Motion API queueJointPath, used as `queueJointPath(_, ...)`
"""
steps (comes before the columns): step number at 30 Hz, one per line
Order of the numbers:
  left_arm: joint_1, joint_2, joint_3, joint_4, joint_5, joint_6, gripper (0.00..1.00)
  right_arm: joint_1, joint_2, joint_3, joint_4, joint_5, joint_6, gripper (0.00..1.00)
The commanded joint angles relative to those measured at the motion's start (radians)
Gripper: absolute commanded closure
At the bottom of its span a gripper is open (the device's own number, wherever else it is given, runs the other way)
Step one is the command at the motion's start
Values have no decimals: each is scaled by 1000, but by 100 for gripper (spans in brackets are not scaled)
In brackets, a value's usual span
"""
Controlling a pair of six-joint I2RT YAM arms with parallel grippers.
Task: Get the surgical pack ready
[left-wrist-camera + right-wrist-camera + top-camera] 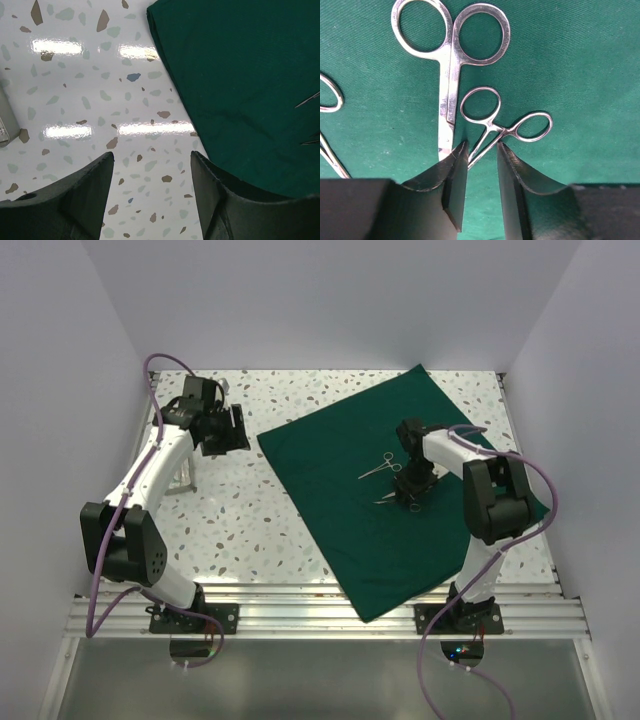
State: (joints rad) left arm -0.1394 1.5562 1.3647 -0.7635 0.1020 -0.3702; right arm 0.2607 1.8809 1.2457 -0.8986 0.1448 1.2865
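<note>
Right pincer low over the dark green drape, jaws a little apart with a narrow gap. Fingers straddling the crossed shanks of a small ring-handled clamp. No firm pinch visible; contact with the steel hard to judge.

Step in hand, by the look of it: picking up that clamp to arrange it within the surgical pack. Best done by closing squarely on the clamp's shanks alone. Keep the neighbouring finger off the blade of the larger scissors, whose tip disappears right at that finger's edge. Lift straight up and slowly, to avoid dragging the scissors along or snagging the cloth.

Clamp's rings just beyond the fingertips, scissors' rings beyond those.

From above, pincer right of the drape's centre, silver tips showing just to its left. One more ring-handled instrument a little farther off, up and left. Drape spread flat as a tilted square over the right half of the speckled table, its near corner reaching the table's near edge.

Left pincer wide open and empty, over bare table just left of the drape's edge.
</note>
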Motion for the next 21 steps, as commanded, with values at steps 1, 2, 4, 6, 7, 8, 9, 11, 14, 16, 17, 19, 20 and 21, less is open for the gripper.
queueJointPath(1, 4, -16, 4, 35, 16, 24, 33, -1, 43, 14, -26, 50, 40, 67)
queueJointPath(2, 4, -16, 4, 35, 16, 24, 33, -1, 46, 14, -31, 49, 46, 68)
queueJointPath(4, 4, -16, 4, 36, 15, 22, 33, 2, 47, -8, -34, 41, 62, 73)
queueJointPath(6, 4, -16, 4, 38, 15, 20, 33, 2, 46, -40, -19, 30, 86, 77)
queueJointPath(7, 4, -15, 4, 38, 15, 19, 33, 2, 41, -46, -14, 19, 92, 82)
queueJointPath(8, 4, -15, 5, 38, 15, 19, 33, 2, 40, -52, -8, 13, 100, 85)
queueJointPath(9, 4, -15, 5, 36, 15, 19, 33, 2, 38, -58, -10, 9, 100, 87)
queueJointPath(11, 4, -15, 7, 33, 13, 17, 33, 2, 18, -60, -20, 9, 100, 93)
queueJointPath(14, 4, -15, 7, 35, 15, 14, 33, 2, -40, -66, -28, 22, 94, 100)
queueJointPath(16, 4, -12, 8, 33, 30, 8, 33, 2, -68, -65, -37, 15, 79, 100)
queueJointPath(17, 4, -8, 8, 35, 36, 5, 33, 2, -92, -62, -37, 16, 51, 100)
queueJointPath(19, 4, -2, 10, 36, 54, -6, 33, 0, -118, -58, -30, 15, 13, 100)
queueJointPath(20, 4, -1, 11, 38, 60, -9, 33, 0, -130, -60, -28, 13, 4, 100)
queueJointPath(21, 4, -2, 11, 39, 67, -16, 33, -1, -155, -61, -29, 12, -1, 100)
